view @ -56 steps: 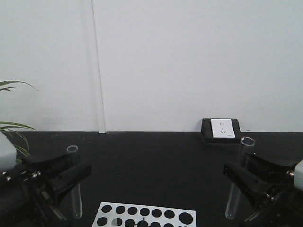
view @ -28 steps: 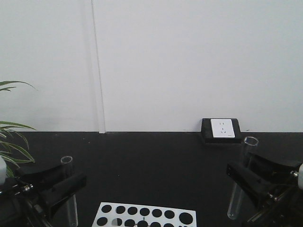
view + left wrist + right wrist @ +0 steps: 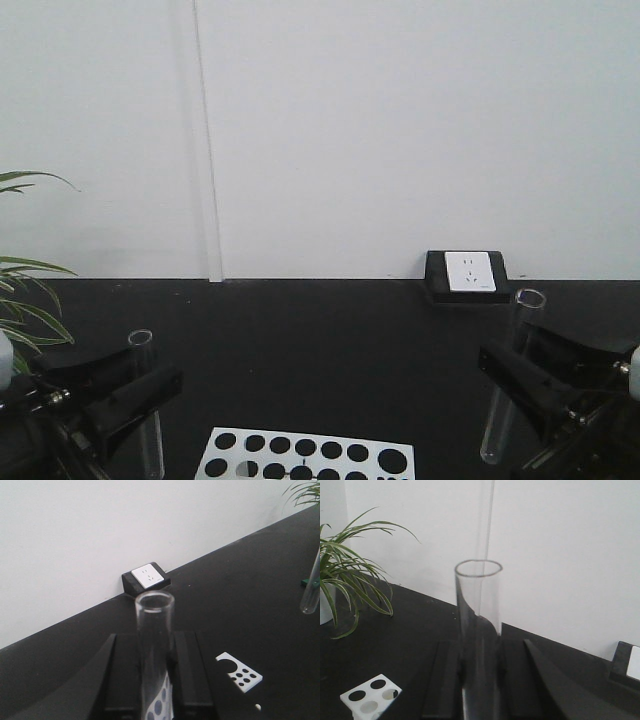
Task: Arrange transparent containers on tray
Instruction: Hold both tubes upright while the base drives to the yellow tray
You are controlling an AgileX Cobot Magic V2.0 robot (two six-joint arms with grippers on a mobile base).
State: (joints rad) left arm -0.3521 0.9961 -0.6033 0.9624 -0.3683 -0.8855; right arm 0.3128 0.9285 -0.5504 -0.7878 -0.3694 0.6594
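Two black robot arms work over a black worktop [image 3: 320, 340] against a white wall, each holding one clear glass test tube. Over the last second the left claw [image 3: 160, 388] has sunk lower and drifted toward the worktop's left edge, taking its tube down with it. The right claw [image 3: 497, 372] has barely moved, though its tube now leans a little more. In the last half second almost nothing shifts. Both tubes appear lifted clear of the white holed rack [image 3: 305, 455], which sits near the middle of the worktop, so they look ready to be carried. The yellow tray is not in any view, so no tube can be judged placed yet. Each claw is closed narrowly on its tube, fingers pressing both sides, as the wrist views show. The left tube [image 3: 153, 445] stands near the front left corner, long axis vertical, open rim up. The right tube [image 3: 494, 425] is near the front right corner, long axis tilted, rim up and leaning toward the right edge, rounded bottom down. Laying them on a tray will likely mean turning them flat. A wall socket [image 3: 468, 272] sits at the back edge.
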